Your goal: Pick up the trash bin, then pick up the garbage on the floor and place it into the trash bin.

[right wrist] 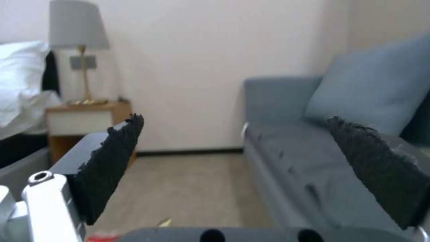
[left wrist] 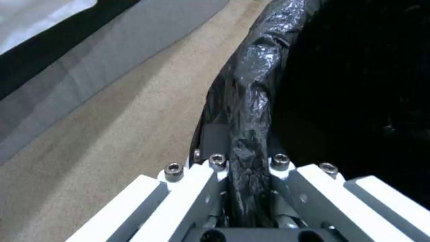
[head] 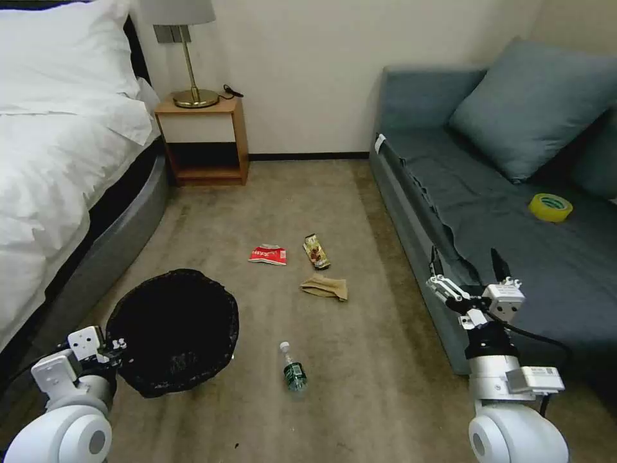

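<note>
The trash bin (head: 172,331), lined with a crinkly black bag, is at the lower left over the carpet. My left gripper (head: 116,347) is shut on its near rim; the left wrist view shows the bag-covered rim (left wrist: 255,101) pinched in my left gripper (left wrist: 248,161). The garbage lies on the carpet ahead: a red wrapper (head: 267,255), a gold-brown wrapper (head: 316,251), a tan paper bag (head: 324,287) and, closer, a clear bottle (head: 294,370). My right gripper (head: 466,270) is open and holds nothing, raised beside the sofa's front edge. Its dark pads (right wrist: 112,161) stand wide apart.
A bed (head: 58,167) runs along the left. A wooden nightstand (head: 204,138) with a lamp (head: 186,58) is against the far wall. A blue-grey sofa (head: 501,218) on the right holds a cushion (head: 533,106) and a yellow tape roll (head: 550,207).
</note>
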